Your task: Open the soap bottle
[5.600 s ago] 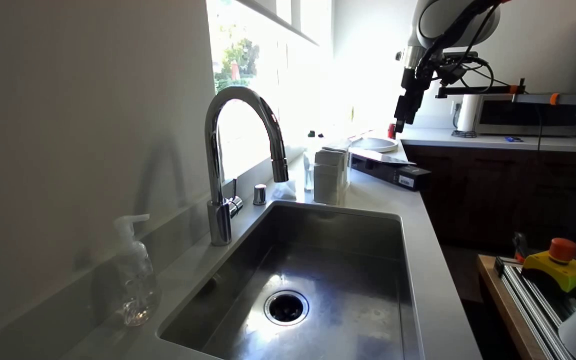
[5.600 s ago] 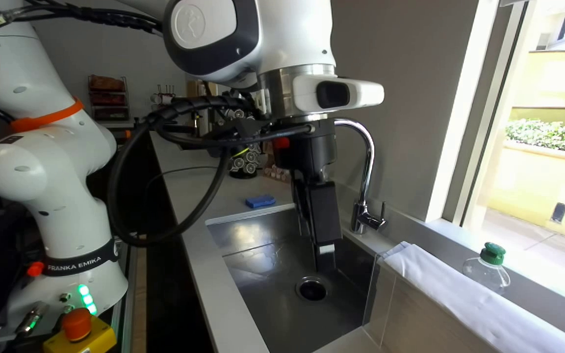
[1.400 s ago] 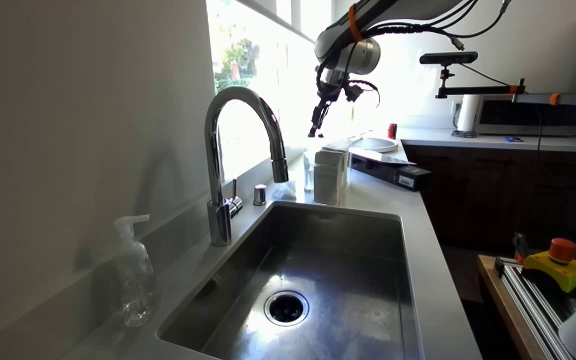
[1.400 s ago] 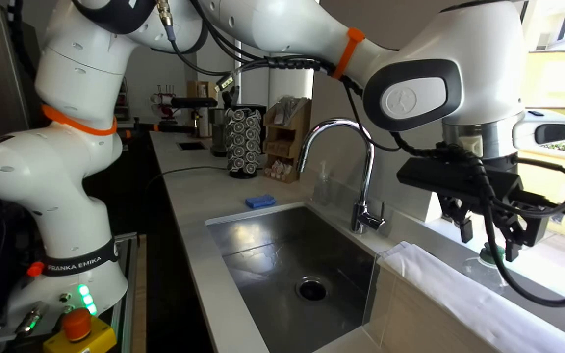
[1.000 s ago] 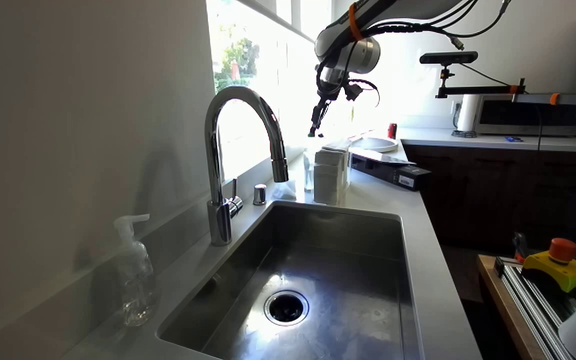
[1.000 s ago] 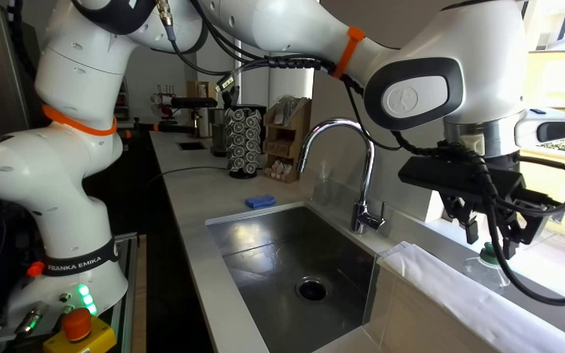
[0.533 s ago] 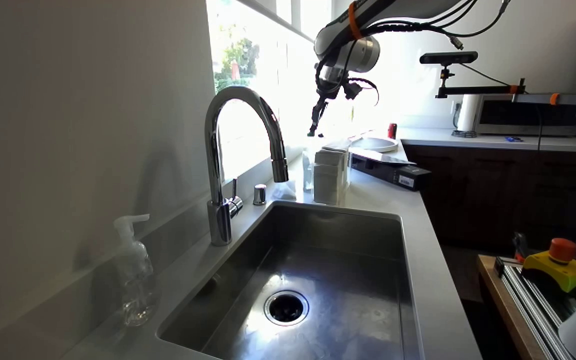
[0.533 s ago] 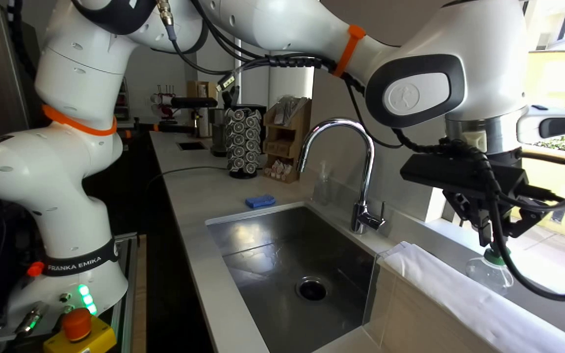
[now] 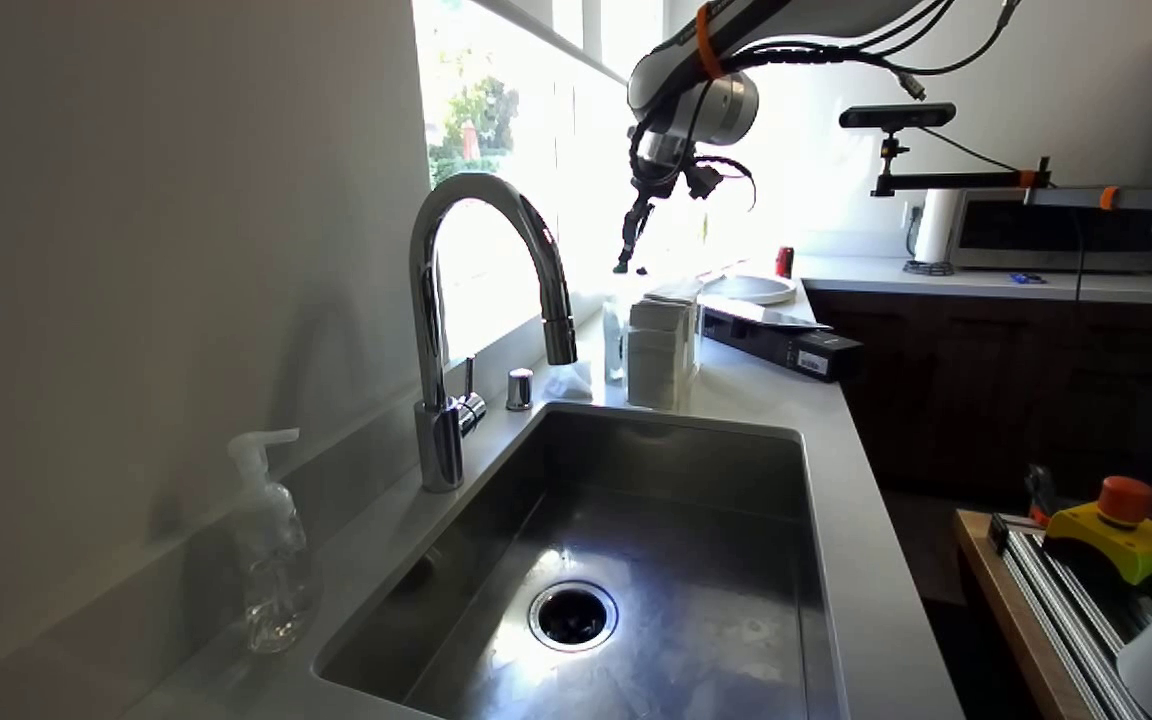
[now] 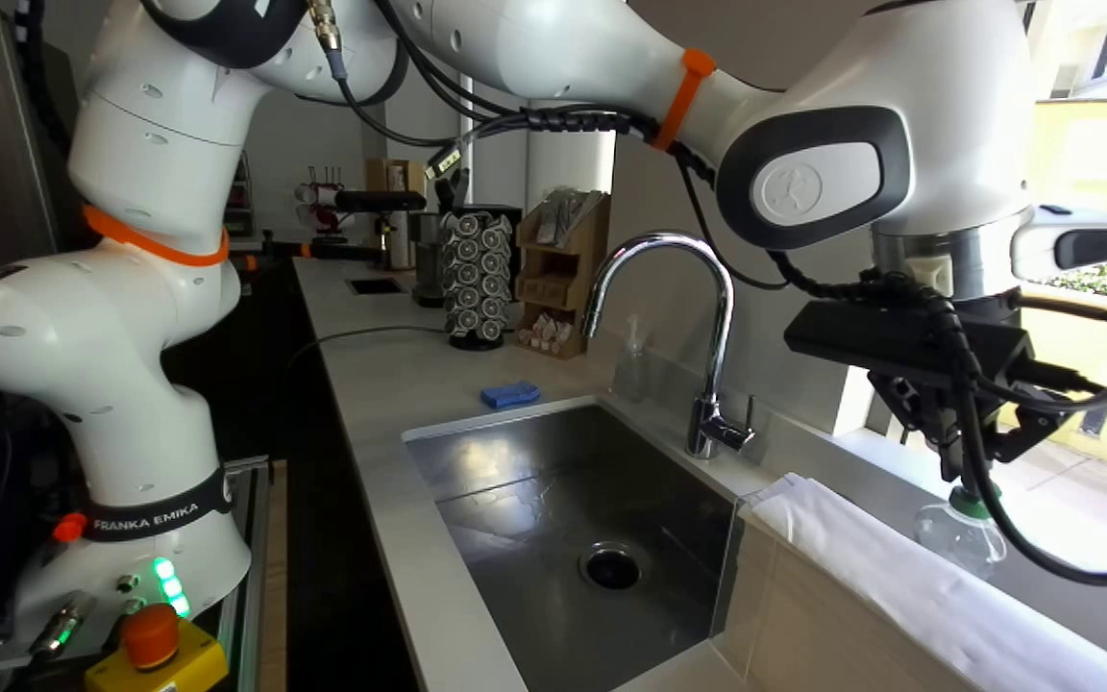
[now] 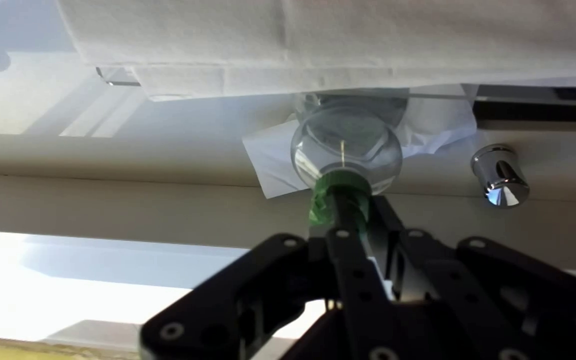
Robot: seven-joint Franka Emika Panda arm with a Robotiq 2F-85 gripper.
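A white robot arm (image 10: 553, 58) arches over a kitchen counter (image 9: 866, 560), its black gripper (image 11: 360, 201) closed on the top of a soap bottle (image 11: 345, 145) beside a bright window (image 9: 476, 110). In the wrist view, the two fingers (image 11: 353, 265) stand close together at the green cap (image 11: 340, 179), which sits on the clear, rounded bottle; exactly where each finger meets the cap is hard to make out. The bottle stands on the counter between the window and white folded sheets (image 10: 909, 567), with a loose white sheet (image 11: 274, 162) showing beside it. To its right in the wrist view is a short chrome fitting (image 11: 503, 177). In both exterior views, a tall arched faucet (image 10: 722, 332) rises just beside a steel sink (image 9: 696, 610), well apart from the gripper. A clear pump bottle (image 9: 276, 560) stands past the faucet, and a blue object (image 10: 511, 394) lies near the sink's rim. In an exterior view, a black box (image 9: 771, 345) lies beyond the folded sheets, a red can (image 9: 784, 262) farther back. A red button (image 10: 150, 634) tops a yellow housing (image 10: 190, 658) by the arm's base (image 10: 97, 567).
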